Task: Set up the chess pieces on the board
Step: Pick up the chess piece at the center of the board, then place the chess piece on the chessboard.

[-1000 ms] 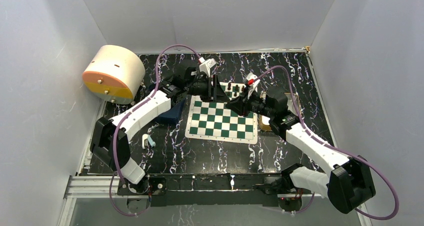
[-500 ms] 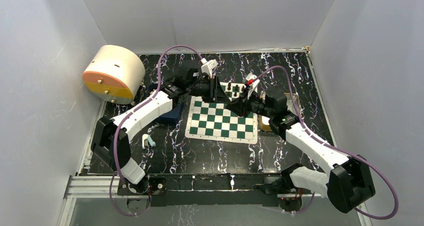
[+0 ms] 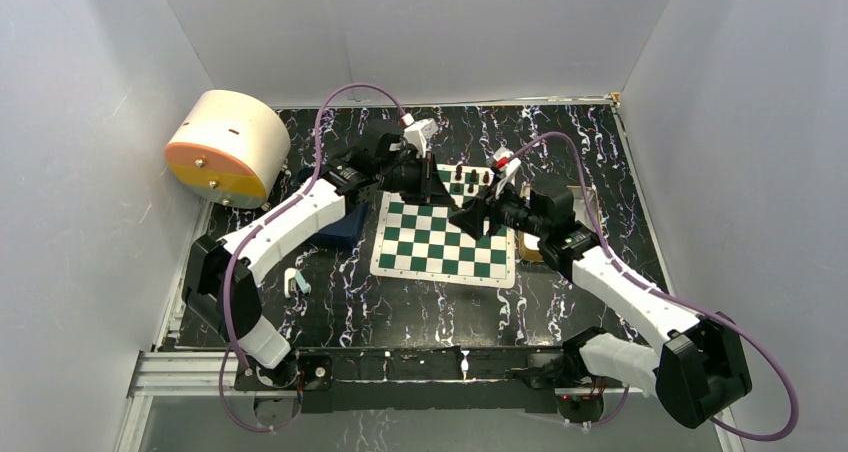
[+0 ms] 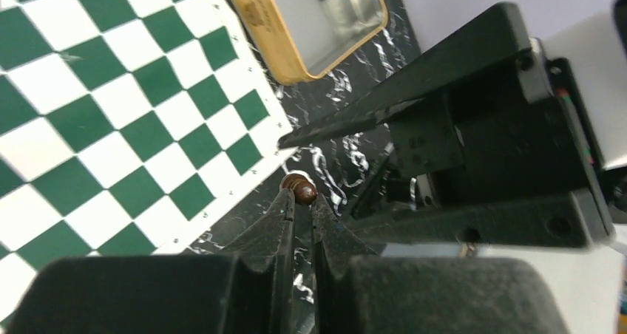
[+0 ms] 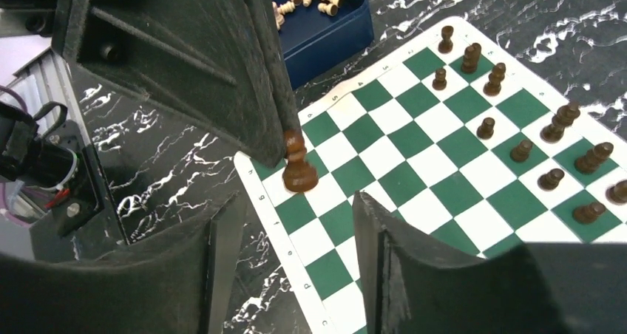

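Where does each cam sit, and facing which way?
Top external: high behind the robot, looking down at the board; left arm and right arm show.
Left wrist: on the left arm, looking along the shut left fingers past the board to the gold tin.
Right wrist: on the right arm, looking between the open right fingers across the board to the blue box.
Shared: both wrist views show the brown pawn in the left fingers.

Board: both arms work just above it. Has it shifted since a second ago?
No. The board lies as before, its near corners on the same white veins of the table.
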Action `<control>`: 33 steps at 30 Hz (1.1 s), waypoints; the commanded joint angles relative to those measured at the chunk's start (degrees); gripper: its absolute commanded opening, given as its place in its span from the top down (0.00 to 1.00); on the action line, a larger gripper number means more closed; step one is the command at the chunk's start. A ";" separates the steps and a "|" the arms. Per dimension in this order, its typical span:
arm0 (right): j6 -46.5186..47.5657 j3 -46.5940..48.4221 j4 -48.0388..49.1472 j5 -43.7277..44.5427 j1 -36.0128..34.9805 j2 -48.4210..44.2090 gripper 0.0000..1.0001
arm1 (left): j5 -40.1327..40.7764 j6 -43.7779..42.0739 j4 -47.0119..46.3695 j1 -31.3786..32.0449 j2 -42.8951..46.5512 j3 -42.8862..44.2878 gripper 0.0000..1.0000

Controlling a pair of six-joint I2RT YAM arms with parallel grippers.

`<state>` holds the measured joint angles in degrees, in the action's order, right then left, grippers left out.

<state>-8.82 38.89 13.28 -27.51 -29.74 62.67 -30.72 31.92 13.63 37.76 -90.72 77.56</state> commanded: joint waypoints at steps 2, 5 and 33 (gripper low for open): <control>-3.27 1.41 -4.36 5.24 -0.04 -3.82 0.21 | 13.87 -8.52 5.69 -0.01 0.26 3.59 1.00; -4.43 -0.04 -7.07 8.12 -0.04 -7.84 0.02 | 22.48 -11.70 6.59 -0.06 -0.18 4.24 1.00; -7.15 4.26 -21.31 17.08 -0.03 -21.19 0.01 | 45.40 -17.91 -19.56 -6.38 -17.81 -4.12 1.00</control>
<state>-15.11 39.27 -8.99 -10.83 -29.74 41.67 13.98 14.70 -1.83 32.64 -108.53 73.60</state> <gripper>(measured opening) 0.985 0.054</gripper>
